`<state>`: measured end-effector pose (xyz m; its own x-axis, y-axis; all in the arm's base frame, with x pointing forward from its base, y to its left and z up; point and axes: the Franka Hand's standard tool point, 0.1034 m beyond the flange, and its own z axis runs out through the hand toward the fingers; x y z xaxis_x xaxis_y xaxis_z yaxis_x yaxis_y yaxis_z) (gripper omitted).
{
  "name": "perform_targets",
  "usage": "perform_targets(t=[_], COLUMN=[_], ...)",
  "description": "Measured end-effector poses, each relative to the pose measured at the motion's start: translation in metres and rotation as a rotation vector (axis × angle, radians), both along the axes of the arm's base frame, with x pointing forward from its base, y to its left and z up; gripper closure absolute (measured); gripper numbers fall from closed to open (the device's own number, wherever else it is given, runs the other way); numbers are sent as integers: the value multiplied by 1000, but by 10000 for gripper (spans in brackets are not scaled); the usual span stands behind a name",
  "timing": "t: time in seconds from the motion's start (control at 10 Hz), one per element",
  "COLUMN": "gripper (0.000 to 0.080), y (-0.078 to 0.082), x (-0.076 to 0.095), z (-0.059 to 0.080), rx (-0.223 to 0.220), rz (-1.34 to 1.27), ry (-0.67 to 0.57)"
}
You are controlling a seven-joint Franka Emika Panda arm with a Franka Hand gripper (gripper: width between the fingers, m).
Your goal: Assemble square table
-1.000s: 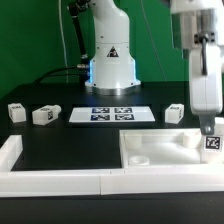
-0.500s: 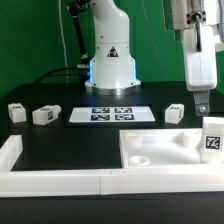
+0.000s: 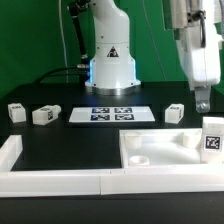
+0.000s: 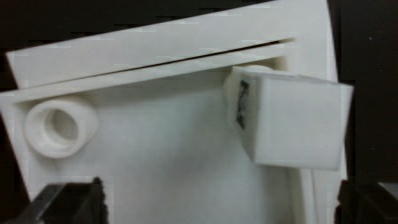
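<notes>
We see the gripper [image 3: 203,104] high up on the exterior view's right, at the end of the white arm [image 3: 198,50]. In the wrist view the gripper [image 4: 222,203] is spread wide, and its two dark fingers [image 4: 71,200] sit far apart at the edge of the picture. Nothing is held between them, and they do not touch anything. The gripper hangs just above the standing leg [image 3: 212,137] and is apart from it. This leg is upright in the corner of the table top [image 3: 160,150] at the lower right of the exterior view, and it has a black-and-white tag on its side. In the wrist view the standing leg [image 4: 294,125] looks like a big white block on the table top [image 4: 151,160]. A round socket [image 4: 59,127] sits in another corner, well apart from the leg. The table top lies flat on the black table [image 3: 70,140], in the lower right part of the exterior view. Three more legs lie loose on the black table. The far-left leg [image 3: 14,111] and the second leg [image 3: 43,115] are near each other on the exterior view's left. The third leg [image 3: 175,113] lies behind the table top. The marker board [image 3: 113,114] lies flat in the middle, in front of the robot base [image 3: 110,60]. White rails [image 3: 50,180] run along the bottom of the exterior view.
</notes>
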<state>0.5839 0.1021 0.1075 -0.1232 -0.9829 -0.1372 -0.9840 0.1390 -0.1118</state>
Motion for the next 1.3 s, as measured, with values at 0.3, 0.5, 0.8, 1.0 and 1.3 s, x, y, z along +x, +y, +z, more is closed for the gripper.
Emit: perform_targets(t=[0.3,0.5,0.8,1.0,1.3], gripper=[150,150,150,150,150], y=[6,6,4,-6,-2], x=[-13,-14,-27,-56,-74], z=[-2,-2,-10,-19,-29], rx=[-18,-36,-52,-29,-37], rz=[174,307,596,806,984], ry=[-13,-29,-64,-72,-58])
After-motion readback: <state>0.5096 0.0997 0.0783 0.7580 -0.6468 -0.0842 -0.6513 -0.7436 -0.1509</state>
